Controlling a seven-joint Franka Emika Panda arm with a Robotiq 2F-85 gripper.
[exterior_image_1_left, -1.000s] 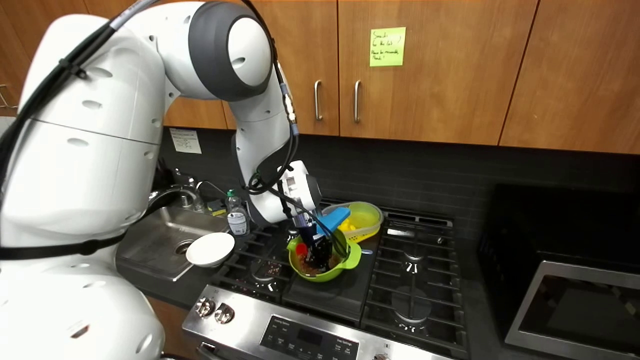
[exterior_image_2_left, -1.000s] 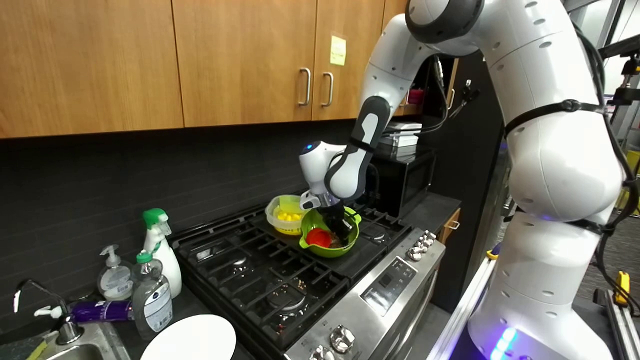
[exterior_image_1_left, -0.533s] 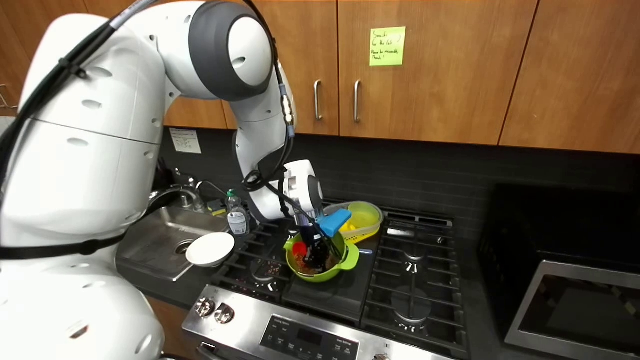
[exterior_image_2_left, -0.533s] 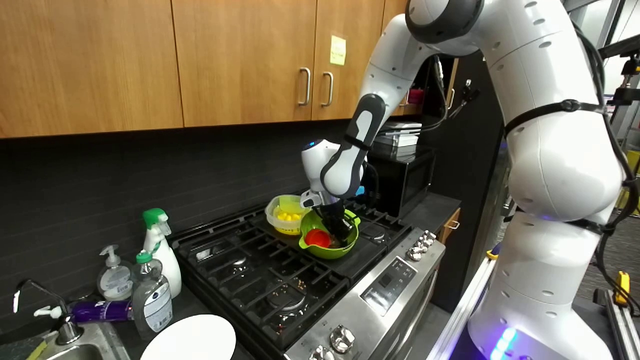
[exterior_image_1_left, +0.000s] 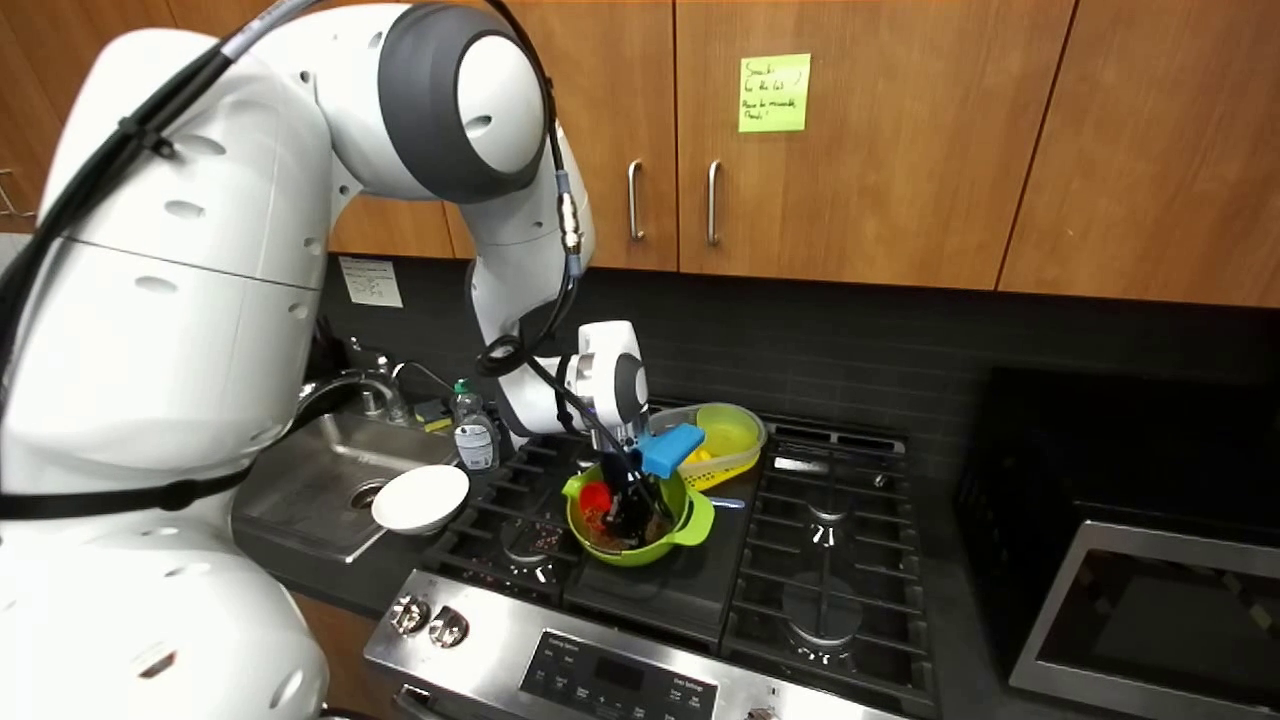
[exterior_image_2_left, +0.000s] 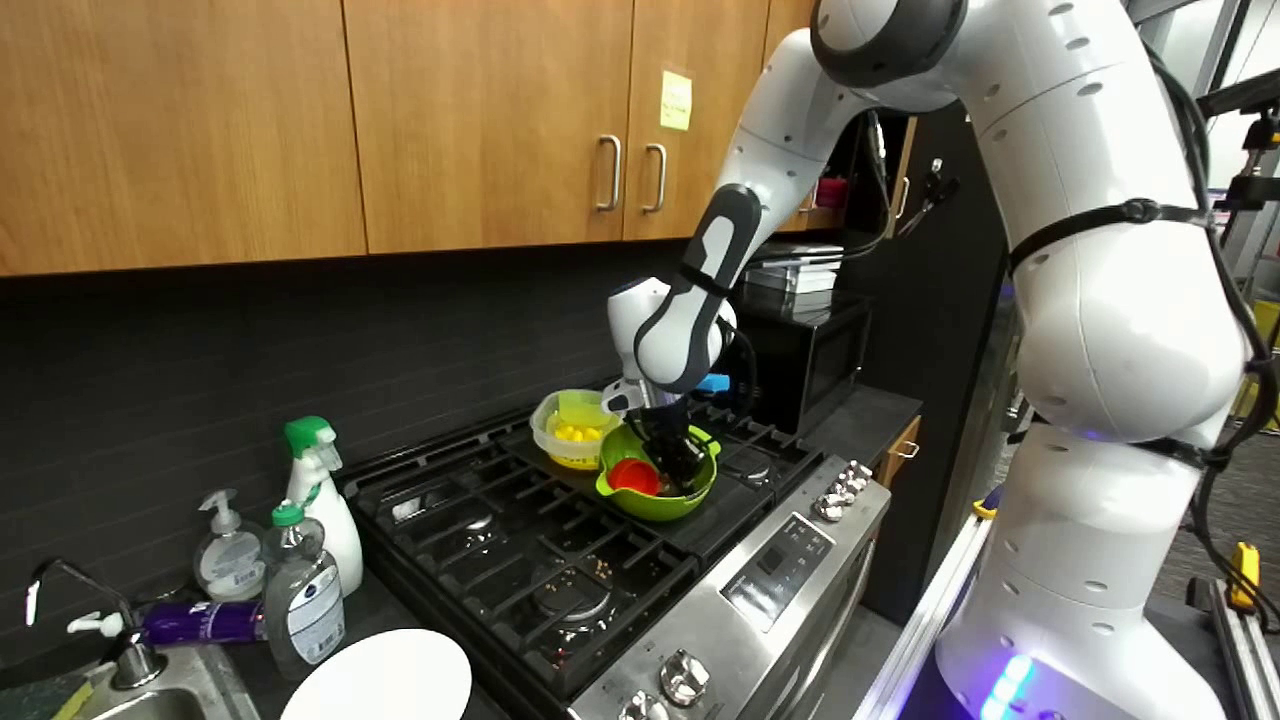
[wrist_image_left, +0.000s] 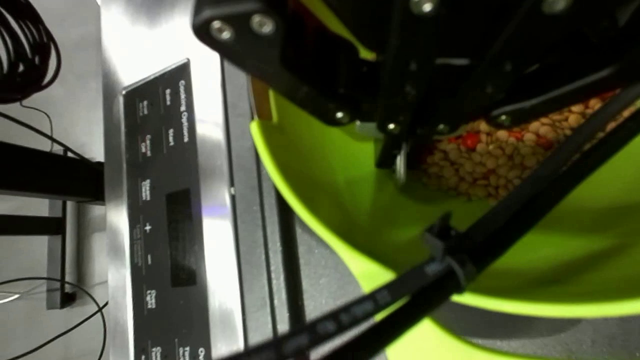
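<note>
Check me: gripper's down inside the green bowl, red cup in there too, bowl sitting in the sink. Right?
Wrong place: the green bowl stands on the stove, not in the sink, as both exterior views show. The gripper is down inside it, and the red cup too.

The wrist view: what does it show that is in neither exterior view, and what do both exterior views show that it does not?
Wrist view only: a coil of black cable at the upper left; the word Start, readable on the control panel.
Exterior views only: the white dish, the sticky note and the upper cabinets.
Shared: the green bowl with the gripper inside it, and that control panel.
</note>
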